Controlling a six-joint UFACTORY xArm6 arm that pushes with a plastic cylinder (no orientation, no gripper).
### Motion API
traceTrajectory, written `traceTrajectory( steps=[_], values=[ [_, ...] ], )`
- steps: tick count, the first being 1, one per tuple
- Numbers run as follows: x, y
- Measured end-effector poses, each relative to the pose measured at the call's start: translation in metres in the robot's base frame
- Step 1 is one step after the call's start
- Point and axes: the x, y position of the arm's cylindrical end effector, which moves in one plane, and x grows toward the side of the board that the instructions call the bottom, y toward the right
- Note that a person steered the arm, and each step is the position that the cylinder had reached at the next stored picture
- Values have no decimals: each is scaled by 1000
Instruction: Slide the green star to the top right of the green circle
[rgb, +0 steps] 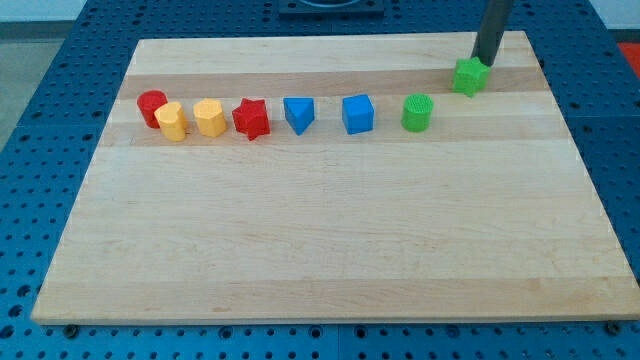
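Camera view: the only view — a pale wooden tabletop (330, 240) on a blue perforated base (40, 100).
Row of blocks: a red cylinder (151, 106), two yellow blocks (173, 121) (209, 116) of unclear shape, a red star (251, 118), a blue triangular block (298, 114) and a blue cube (358, 114) stood in a line across the upper tabletop, probably just parked clear of the work.
Green circle: the green round block (417, 112) sat at the row's right end.
Green star: the green star-shaped block (470, 76) lay just up and right of it, apart — already about where the task wanted it.
Hand: there was none, so nothing was spread, pressed or pinched; the dark rod ended in my tip (484, 63), which met the star's upper right edge.
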Motion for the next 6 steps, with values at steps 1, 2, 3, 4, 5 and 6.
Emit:
traceTrajectory(
  steps=[1,2,3,4,5,6],
  values=[
    [16,-9],
    [37,-23],
    [49,-41],
    [48,-41],
    [34,-43],
    [27,-64]
  ],
)
